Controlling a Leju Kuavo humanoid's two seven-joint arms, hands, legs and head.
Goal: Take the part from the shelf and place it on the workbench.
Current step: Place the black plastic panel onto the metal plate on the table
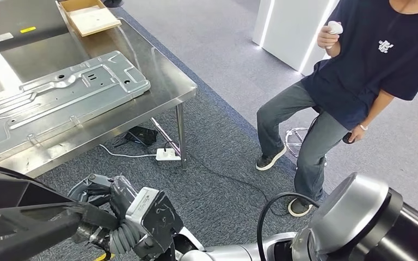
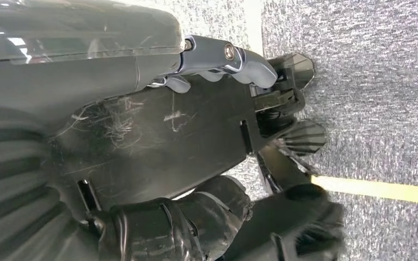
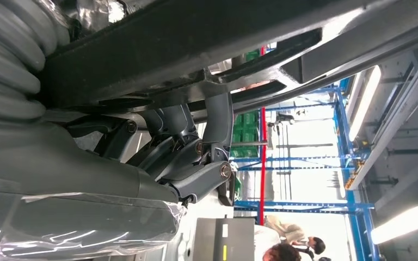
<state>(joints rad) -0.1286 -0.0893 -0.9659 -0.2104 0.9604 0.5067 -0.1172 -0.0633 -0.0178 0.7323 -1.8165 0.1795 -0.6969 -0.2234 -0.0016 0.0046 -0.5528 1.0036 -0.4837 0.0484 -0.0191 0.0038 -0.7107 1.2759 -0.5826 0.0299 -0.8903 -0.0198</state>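
The part is a long black plastic piece [image 1: 27, 215] low at the left of the head view, off the near corner of the steel workbench [image 1: 160, 73]. My right hand [image 1: 139, 217] grips its end, fingers wrapped over the edge. In the right wrist view those fingers [image 3: 207, 163] hook around the black part [image 3: 196, 43]. The left wrist view shows my left hand [image 2: 141, 49] clamping the flat black part [image 2: 168, 141] between upper fingers [image 2: 223, 57] and dark lower fingers [image 2: 196, 217].
A large stamped metal panel [image 1: 60, 103] covers most of the workbench, with a cardboard box [image 1: 90, 15] at its far end. A power strip [image 1: 167, 155] and cables lie under the table leg. A person [image 1: 348, 81] sits on a stool at the right. Yellow floor tape [image 2: 375, 188] runs nearby.
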